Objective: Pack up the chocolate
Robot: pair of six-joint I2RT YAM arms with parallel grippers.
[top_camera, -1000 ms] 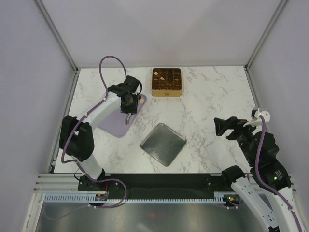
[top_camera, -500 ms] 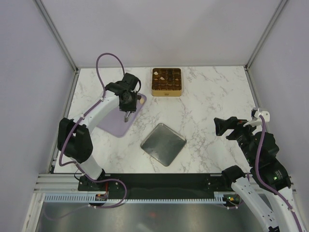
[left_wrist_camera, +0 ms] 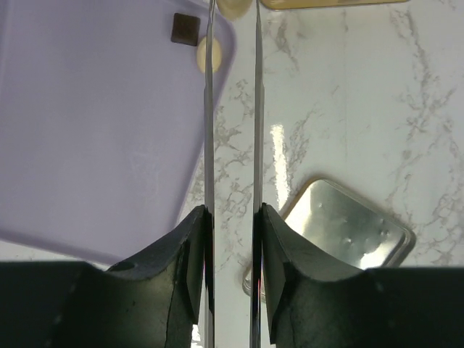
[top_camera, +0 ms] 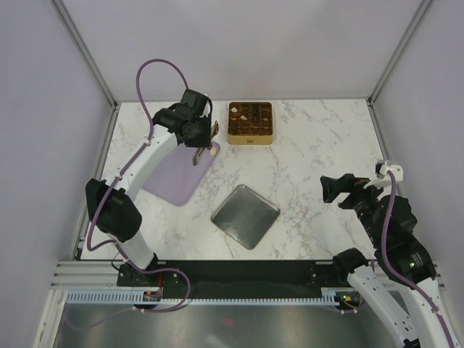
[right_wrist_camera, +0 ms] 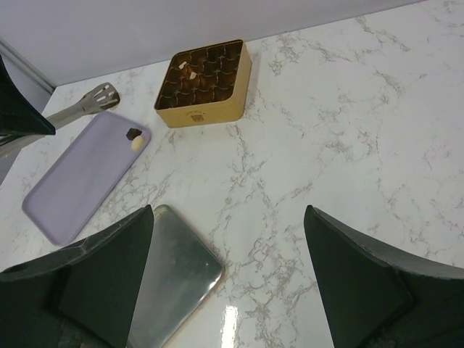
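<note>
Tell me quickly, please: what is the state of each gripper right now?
Left gripper: shut on the metal tongs.
Right gripper: open, holding nothing.

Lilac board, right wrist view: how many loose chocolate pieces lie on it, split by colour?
Dark brown chocolate: 1
Cream chocolate: 1
Total on the lilac board: 2
</note>
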